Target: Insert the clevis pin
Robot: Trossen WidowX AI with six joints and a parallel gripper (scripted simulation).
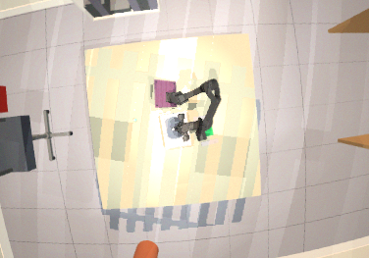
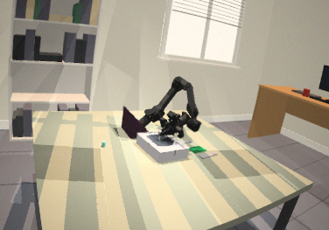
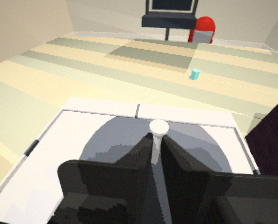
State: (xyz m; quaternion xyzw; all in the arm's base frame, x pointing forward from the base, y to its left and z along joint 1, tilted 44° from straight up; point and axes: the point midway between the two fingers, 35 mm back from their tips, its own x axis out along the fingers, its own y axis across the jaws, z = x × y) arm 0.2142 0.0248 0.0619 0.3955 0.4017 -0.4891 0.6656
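1. The gripper (image 1: 181, 129) (image 2: 164, 135) (image 3: 156, 137) was closed on the pin (image 3: 159, 128), head uppermost, presumably leaving its shank free for insertion.
2. The disc (image 1: 171, 123) (image 3: 102, 142) lay within the tray (image 1: 165, 141) (image 2: 161, 156) (image 3: 40, 172), beneath the pin, its rim likely limiting sliding.
3. Whether the shank had entered either hole could not be told.

Before you, one pin (image 3: 156, 145) stands head-up between your two fingers, above one disc (image 3: 102, 142) in one tray (image 3: 42, 172); one cyan cylinder (image 1: 134, 120) (image 2: 103, 144) (image 3: 195, 74) lies beyond them.
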